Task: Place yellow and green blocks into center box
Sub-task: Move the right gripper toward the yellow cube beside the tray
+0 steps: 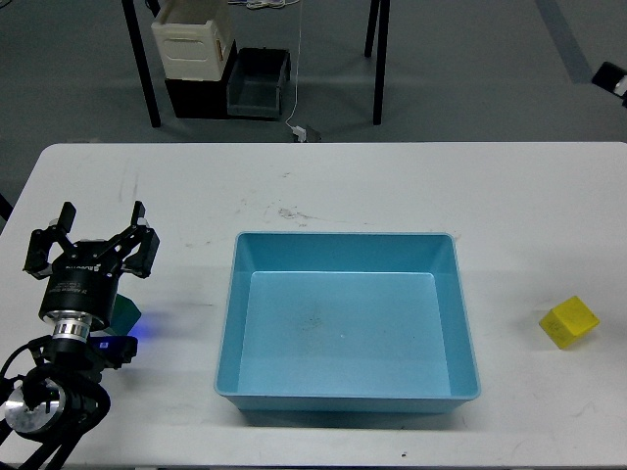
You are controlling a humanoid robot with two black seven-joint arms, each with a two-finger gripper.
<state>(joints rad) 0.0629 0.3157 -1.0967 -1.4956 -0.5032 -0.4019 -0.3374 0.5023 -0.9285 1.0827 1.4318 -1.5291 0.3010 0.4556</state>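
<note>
The light blue box [227,333] sits open and empty at the table's centre. The yellow block [569,322] lies on the table to its right, tilted, with nothing touching it. The green block [126,311] lies left of the box, mostly hidden behind my left gripper [93,233]. That gripper is open and empty, with its fingers spread above the block. Only a small dark piece of my right gripper [611,76] shows at the top right edge, far above the yellow block. Its fingers cannot be made out.
The white table [323,186] carries a few scuff marks behind the box. Beyond its far edge, on the floor, stand black table legs, a cream container [194,41] and a dark bin [259,82].
</note>
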